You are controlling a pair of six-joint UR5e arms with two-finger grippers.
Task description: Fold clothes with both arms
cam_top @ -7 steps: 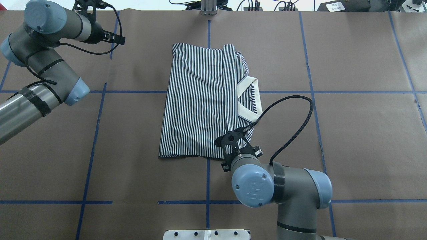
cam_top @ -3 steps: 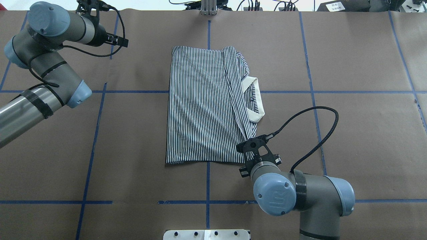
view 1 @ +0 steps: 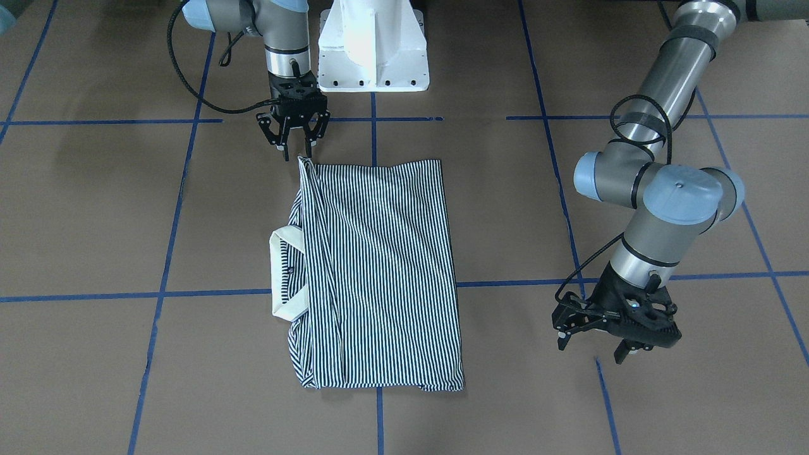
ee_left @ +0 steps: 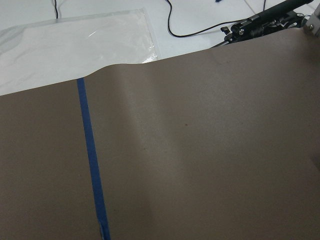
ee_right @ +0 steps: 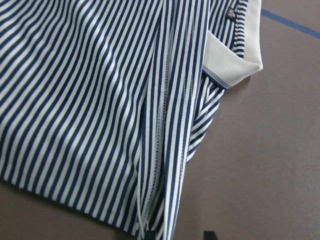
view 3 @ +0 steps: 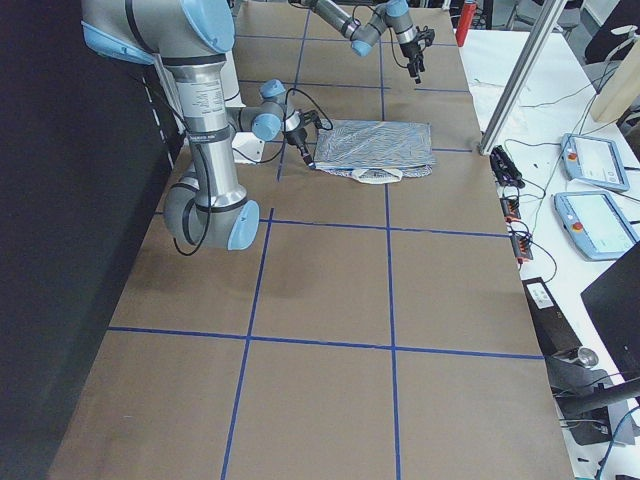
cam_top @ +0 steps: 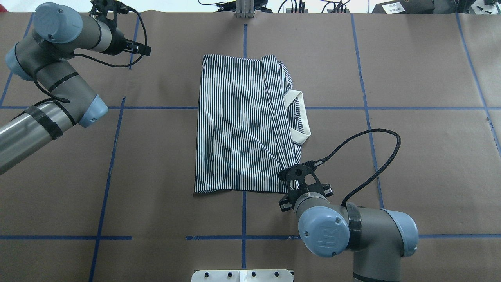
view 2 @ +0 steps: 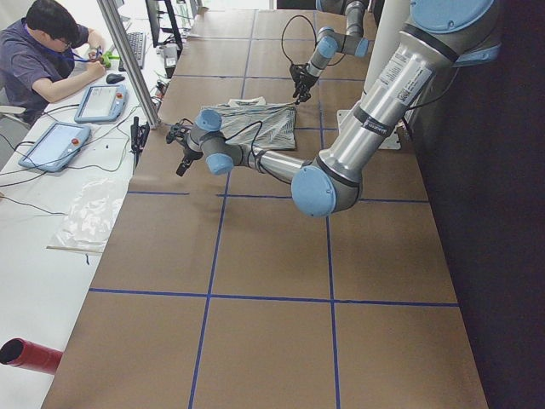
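Note:
The striped polo shirt (cam_top: pixel 238 125) lies folded into a rectangle at the table's middle. Its cream collar (cam_top: pixel 301 135) pokes out on the robot's right side. My right gripper (view 1: pixel 295 150) hangs open just off the shirt's near right corner. In the right wrist view its fingertips (ee_right: pixel 150 235) frame the folded edge of the shirt (ee_right: pixel 100 100) without clamping it. My left gripper (view 1: pixel 592 351) is open and holds nothing. It hovers over bare paper near the far left of the table, well away from the shirt (view 1: pixel 379 272).
The white pedestal (view 1: pixel 373 44) stands at the near edge between the arms. Blue tape lines (cam_top: pixel 117 107) grid the brown paper. Beyond the far edge are a metal post (cam_top: pixel 244 8), cables, a clear plastic sheet (ee_left: pixel 75 40) and a seated person (view 2: pixel 43 43).
My right gripper moved right and toward the robot, drawing the shirt's near right corner and flap with it, so the shirt shifted slightly. The left arm swung a little to the right.

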